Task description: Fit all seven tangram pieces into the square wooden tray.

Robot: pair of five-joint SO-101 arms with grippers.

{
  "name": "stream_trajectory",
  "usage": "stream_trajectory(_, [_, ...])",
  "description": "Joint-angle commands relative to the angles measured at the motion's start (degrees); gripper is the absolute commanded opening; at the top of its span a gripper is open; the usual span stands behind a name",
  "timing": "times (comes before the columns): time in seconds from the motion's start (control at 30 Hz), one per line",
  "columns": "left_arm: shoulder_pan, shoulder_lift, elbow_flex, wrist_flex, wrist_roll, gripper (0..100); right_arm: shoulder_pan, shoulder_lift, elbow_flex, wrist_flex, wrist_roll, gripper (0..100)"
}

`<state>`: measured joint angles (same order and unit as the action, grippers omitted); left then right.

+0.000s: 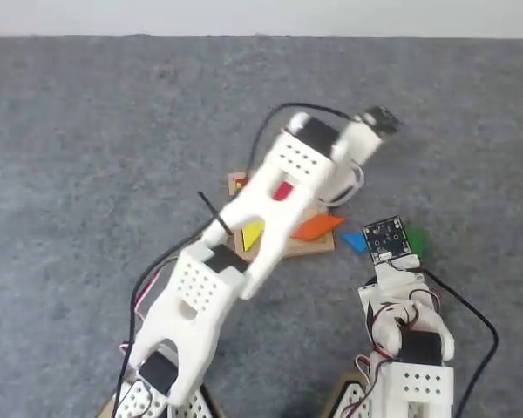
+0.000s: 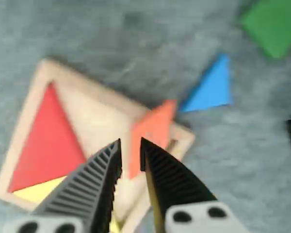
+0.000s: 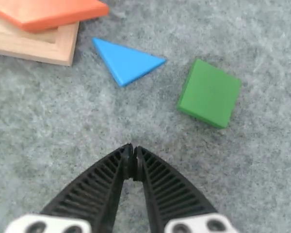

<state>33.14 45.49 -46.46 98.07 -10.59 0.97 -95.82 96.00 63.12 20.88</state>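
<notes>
Your left gripper (image 2: 130,143) hangs over the wooden tray (image 2: 102,121), its tips a little apart and holding nothing, just above the orange piece (image 2: 153,128) that lies across the tray's rim. The red triangle (image 2: 48,145) and a yellow piece (image 2: 39,191) lie inside. Your right gripper (image 3: 132,148) is closed and empty over the carpet, near the blue triangle (image 3: 126,63) and the green square (image 3: 209,92).
</notes>
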Motion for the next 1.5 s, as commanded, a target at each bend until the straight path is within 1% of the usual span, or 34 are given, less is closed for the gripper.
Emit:
stream_trajectory(0.0, [2.9, -2.5, -1.7, 2.3, 0.6, 7, -0.1, -0.7, 0.9, 0.1, 0.5, 0.8])
stream_trajectory(0.13, [4.3, -2.6, 3.6, 2.0, 1.5, 7, -0.1, -0.7, 0.9, 0.1, 0.5, 0.8])
stream_trajectory(0.2, [3.0, -2.7, 5.0, 1.3, 3.3, 7, -0.1, -0.7, 0.9, 0.1, 0.5, 0.8])
stream_trajectory(0.3, [-0.2, -3.7, 5.7, -1.8, 3.7, 7, -0.1, -0.7, 0.9, 0.1, 0.5, 0.8])
stream_trajectory(0.4, [-0.7, -6.5, 10.4, -6.2, 3.7, 7, -0.1, -0.7, 0.9, 0.1, 0.5, 0.8])
stream_trajectory(0.5, [-0.7, -13.4, 21.2, -13.8, 3.7, 7, -0.1, -0.7, 0.9, 0.1, 0.5, 0.8])
stream_trajectory(0.67, [-2.1, -33.0, 48.1, -32.1, 3.6, 7, -0.1, -0.7, 0.9, 0.1, 0.5, 0.8])
stream_trajectory(0.77, [-3.3, -44.0, 61.7, -42.4, 3.4, 7, -0.1, -0.7, 0.9, 0.1, 0.5, 0.8])
stream_trajectory(0.83, [-2.6, -48.3, 67.7, -45.2, 0.4, 8, -0.1, -0.7, 0.9, 0.1, 0.5, 0.8])
stream_trajectory(0.87, [-2.2, -49.5, 69.2, -45.0, -1.0, 11, -0.1, -0.7, 0.9, 0.1, 0.5, 0.8])
stream_trajectory(0.93, [-1.8, -50.0, 70.3, -44.0, -1.1, 17, -0.1, -0.7, 0.9, 0.1, 0.5, 0.8])
stream_trajectory(1.0, [-1.8, -48.8, 70.2, -43.1, -1.8, 21, -0.1, -0.7, 0.9, 0.1, 0.5, 0.8])
stream_trajectory(1.1, [-1.7, -45.8, 69.4, -43.1, -4.5, 21, -0.1, -0.7, 0.9, 0.1, 0.5, 0.8])
stream_trajectory(1.33, [-1.7, -34.5, 61.2, -43.0, -4.9, 21, -0.1, -0.7, 0.9, 0.1, 0.5, 0.8])
stream_trajectory(1.47, [-1.2, -30.8, 57.5, -43.2, -4.9, 21, -0.1, -0.7, 0.9, 0.1, 0.5, 0.8])
